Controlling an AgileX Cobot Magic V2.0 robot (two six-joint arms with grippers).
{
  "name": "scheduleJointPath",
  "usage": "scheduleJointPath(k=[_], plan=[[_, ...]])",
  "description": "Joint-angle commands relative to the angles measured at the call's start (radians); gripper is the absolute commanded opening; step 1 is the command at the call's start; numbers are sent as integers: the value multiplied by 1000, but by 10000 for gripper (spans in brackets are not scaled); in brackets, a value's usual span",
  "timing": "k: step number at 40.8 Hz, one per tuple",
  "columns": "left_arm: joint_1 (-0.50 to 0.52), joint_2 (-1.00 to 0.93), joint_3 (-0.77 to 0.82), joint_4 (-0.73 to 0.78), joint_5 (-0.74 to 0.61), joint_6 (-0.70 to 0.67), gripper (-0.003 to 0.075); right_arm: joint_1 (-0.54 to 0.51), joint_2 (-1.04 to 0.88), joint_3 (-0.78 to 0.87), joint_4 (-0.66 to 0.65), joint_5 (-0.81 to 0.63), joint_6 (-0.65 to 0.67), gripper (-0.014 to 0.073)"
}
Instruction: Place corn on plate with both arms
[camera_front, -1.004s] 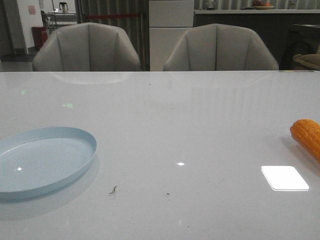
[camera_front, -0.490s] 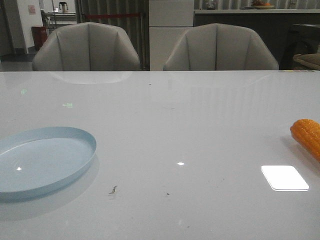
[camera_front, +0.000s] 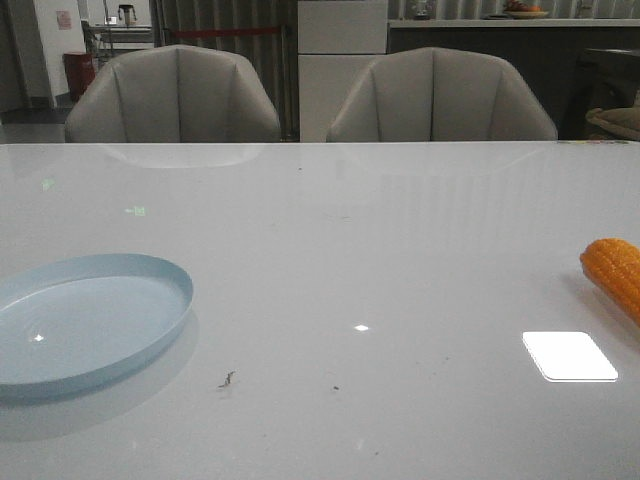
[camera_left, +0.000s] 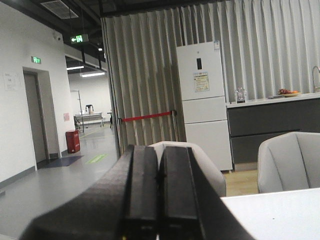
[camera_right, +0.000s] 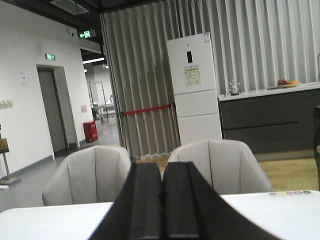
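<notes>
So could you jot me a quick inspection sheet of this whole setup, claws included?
Surface: glossy white table, with light glare and a few dark specks near the front.
Job's things: pale blue plate at the left, with nothing on it; orange corn at the far right edge, partly cut off.
Clutter: nothing seen.
Claws: left claw shut, holding nothing; right claw shut, holding nothing; both aimed at the room, neither seen in the front view.
Cables: nothing seen.
Surroundings: two grey chairs, a white fridge, curtains, a dark counter.

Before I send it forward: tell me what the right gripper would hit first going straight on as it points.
Probably the grey chair across the table. The right gripper, shut, aims level over the tabletop; depth is unclear.
</notes>
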Motion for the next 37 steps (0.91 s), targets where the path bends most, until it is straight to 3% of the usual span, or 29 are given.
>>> scheduleJointPath(k=[1, 8, 24, 34, 37], plan=[[0, 103, -84, 0, -58, -6, 94, -5, 106, -61, -12, -70, -5, 58], [0, 232, -98, -7, -50, -6, 94, -5, 241, -61, -12, -11, -5, 58], [0, 387, -96, -9, 189, -6, 94, -5, 439, -61, -12, 244, -5, 58], [0, 391, -96, -76, 238, -6, 95, -5, 463, -61, -12, 262, -5, 65], [0, 391, -96, -101, 251, -6, 97, -5, 463, -61, -12, 273, -5, 118]])
